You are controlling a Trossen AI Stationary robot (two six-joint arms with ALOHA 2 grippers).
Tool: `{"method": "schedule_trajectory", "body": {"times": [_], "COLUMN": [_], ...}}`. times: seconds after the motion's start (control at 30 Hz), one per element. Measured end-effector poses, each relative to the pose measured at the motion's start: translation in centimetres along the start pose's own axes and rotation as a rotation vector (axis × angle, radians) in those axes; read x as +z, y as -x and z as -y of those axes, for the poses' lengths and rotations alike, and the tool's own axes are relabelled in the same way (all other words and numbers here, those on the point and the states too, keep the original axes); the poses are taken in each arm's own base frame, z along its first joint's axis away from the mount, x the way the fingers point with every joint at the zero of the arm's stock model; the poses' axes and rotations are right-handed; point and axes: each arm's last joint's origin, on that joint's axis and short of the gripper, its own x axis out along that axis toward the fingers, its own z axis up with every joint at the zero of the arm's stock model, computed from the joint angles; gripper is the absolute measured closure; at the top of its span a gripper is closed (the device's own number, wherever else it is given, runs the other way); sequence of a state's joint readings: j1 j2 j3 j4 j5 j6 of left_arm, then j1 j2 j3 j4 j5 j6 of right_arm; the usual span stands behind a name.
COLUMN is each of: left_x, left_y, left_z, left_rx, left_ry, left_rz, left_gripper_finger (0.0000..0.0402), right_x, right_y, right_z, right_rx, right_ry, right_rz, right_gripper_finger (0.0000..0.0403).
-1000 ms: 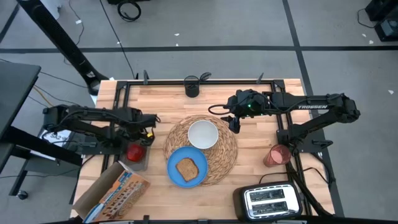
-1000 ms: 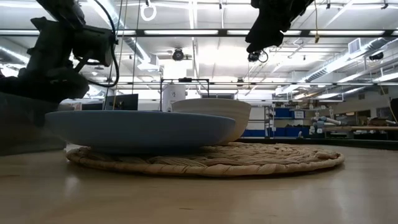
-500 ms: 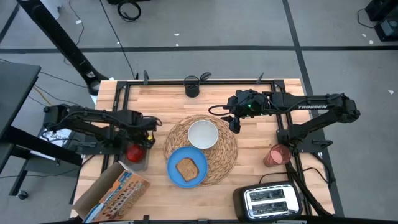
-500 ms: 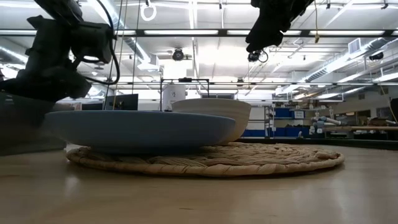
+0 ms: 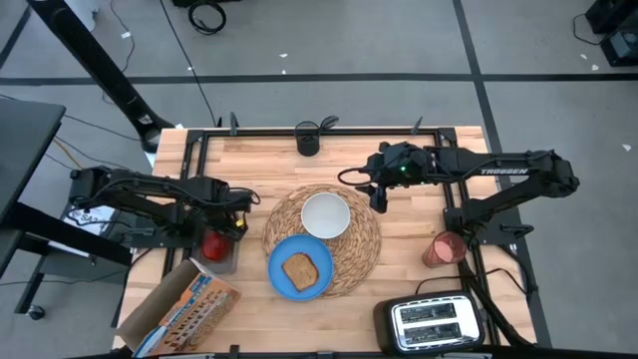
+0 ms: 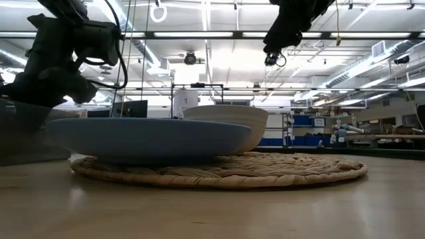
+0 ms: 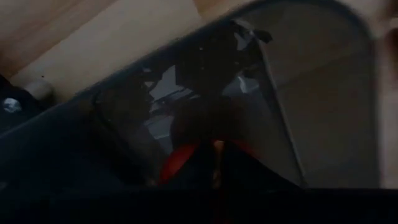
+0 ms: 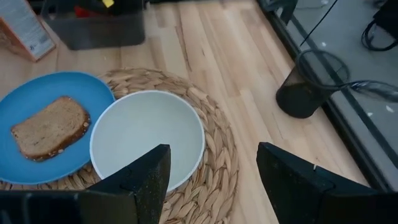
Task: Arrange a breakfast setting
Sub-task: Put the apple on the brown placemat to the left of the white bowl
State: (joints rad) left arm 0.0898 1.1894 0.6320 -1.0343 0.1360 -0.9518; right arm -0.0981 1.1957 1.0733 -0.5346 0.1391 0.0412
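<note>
Left gripper hovers over the red apple in a grey bin; we cannot tell its grip, as its wrist view is murky. Our right gripper, fingers spread and empty, hangs just beside the white bowl, which shares the placemat with the toast slice on the blue plate. "TROSSEN" marks the right arm.

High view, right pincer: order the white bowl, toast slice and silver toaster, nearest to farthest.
From the right pincer:
1. White bowl, just beside it on the placemat.
2. Toast slice, on the blue plate beyond the bowl.
3. Silver toaster, at the table's near right corner.
</note>
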Motion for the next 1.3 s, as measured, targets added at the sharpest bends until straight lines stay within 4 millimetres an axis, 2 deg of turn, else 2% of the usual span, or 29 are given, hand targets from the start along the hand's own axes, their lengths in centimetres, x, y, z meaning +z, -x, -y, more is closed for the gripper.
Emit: {"method": "schedule_trajectory", "body": {"times": [0.2, 0.33, 0.47, 0.6, 0.73, 0.83, 1.0, 1.13, 1.3], "left_x": [0.0, -0.2, -0.9, -1.5, -1.4, -0.8, 1.2, 3.4, 6.6], "left_y": [3.2, 7.0, 11.7, 16.0, 18.4, 18.9, 18.6, 17.6, 15.0], "left_z": [0.8, 1.6, 2.4, 3.4, 4.4, 5.1, 7.1, 9.0, 11.3], "left_rx": [-0.001, -0.018, -0.068, -0.144, -0.17, -0.166, -0.113, -0.095, -0.043], "left_ry": [-0.073, -0.13, -0.171, -0.221, -0.233, -0.202, -0.186, -0.192, -0.173], "left_rz": [0.006, 0.022, 0.061, 0.235, 0.516, 0.685, 0.843, 0.871, 0.854], "left_gripper_finger": [0.0378, 0.038, 0.0381, 0.038, 0.038, 0.038, 0.0379, 0.0379, 0.0379], "right_x": [0.4, 0.8, 1.0, 1.1, 1.2, 1.3, 1.2, 0.8, 0.1], "right_y": [2.3, 3.7, 4.6, 5.1, 5.2, 5.2, 6.2, 7.7, 9.3], "right_z": [0.6, 0.8, 0.9, 0.9, 0.9, 0.9, 0.7, 0.6, 0.6], "right_rx": [-0.063, -0.065, -0.067, -0.066, -0.057, -0.052, 0.014, 0.04, 0.062], "right_ry": [0.042, 0.053, 0.059, 0.055, 0.054, 0.054, 0.062, 0.068, 0.038], "right_rz": [0.081, 0.154, 0.199, 0.229, 0.245, 0.247, 0.274, 0.293, 0.289], "right_gripper_finger": [0.0159, 0.0159, 0.0159, 0.0159, 0.0159, 0.0159, 0.0159, 0.0159, 0.0159]}}
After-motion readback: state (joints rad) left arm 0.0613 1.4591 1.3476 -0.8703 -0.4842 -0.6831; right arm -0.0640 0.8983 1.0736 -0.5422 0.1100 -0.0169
